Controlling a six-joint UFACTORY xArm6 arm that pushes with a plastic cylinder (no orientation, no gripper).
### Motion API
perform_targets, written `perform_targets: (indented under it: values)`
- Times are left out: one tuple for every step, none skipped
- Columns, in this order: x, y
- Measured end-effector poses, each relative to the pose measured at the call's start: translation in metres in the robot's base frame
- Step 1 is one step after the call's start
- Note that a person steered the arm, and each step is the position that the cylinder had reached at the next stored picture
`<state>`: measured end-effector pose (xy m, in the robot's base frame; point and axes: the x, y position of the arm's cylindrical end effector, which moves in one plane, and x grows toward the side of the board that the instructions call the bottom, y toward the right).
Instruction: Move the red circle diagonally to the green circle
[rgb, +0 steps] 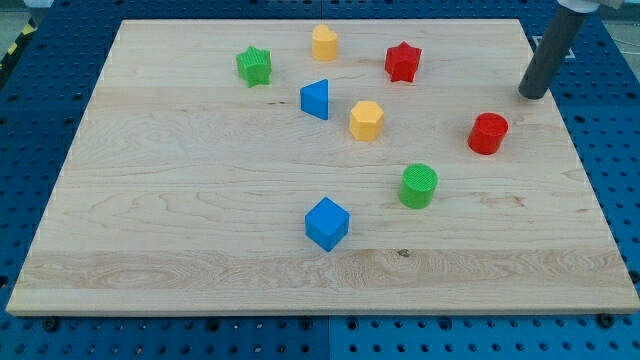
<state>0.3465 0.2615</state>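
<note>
The red circle stands on the wooden board at the view's right. The green circle stands lower and to the left of it, a short diagonal gap apart. My tip rests on the board above and to the right of the red circle, a small gap away and not touching it. The dark rod slants up toward the view's top right corner.
Other blocks: red star, yellow hexagon, a second yellow block, blue triangle, green star, blue cube. The board's right edge runs near the red circle.
</note>
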Motion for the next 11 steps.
perform_targets:
  values:
    - [0.0,-0.027]
    - [0.009,-0.057]
    - [0.04,-0.066]
    - [0.072,-0.067]
    - [0.102,-0.067]
    - [0.125,-0.067]
    - [0.146,-0.067]
    - [0.171,-0.067]
    - [0.192,-0.067]
    - [0.194,-0.066]
    - [0.194,-0.056]
